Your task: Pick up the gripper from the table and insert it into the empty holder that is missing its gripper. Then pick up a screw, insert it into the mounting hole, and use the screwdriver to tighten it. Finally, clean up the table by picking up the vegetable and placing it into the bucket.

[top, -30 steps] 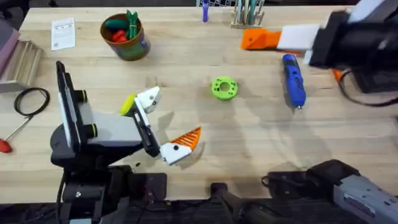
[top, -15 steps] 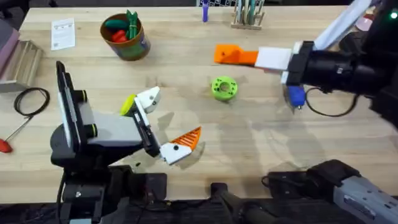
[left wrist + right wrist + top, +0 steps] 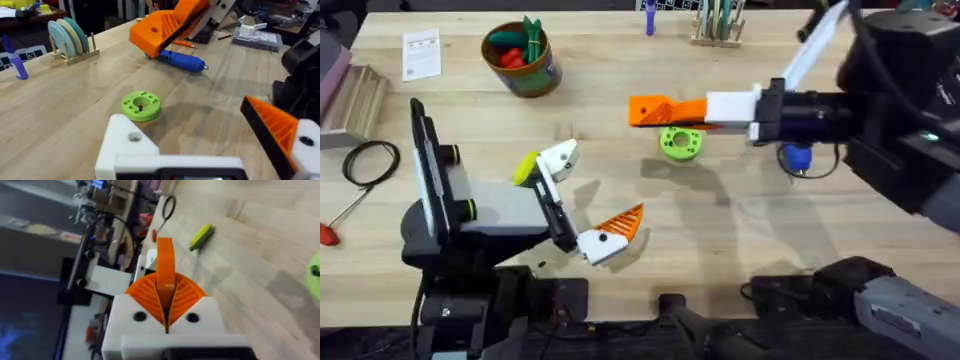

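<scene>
Overhead: green disc (image 3: 680,141) beneath right claw (image 3: 650,110).

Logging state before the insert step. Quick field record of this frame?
right gripper: shut on orange tip, beside green disc
left gripper: open, one finger a bare white holder
screwdriver: lying on table
yellow-green vegetable: on table by the holder
bucket: holds red and green toys
</scene>
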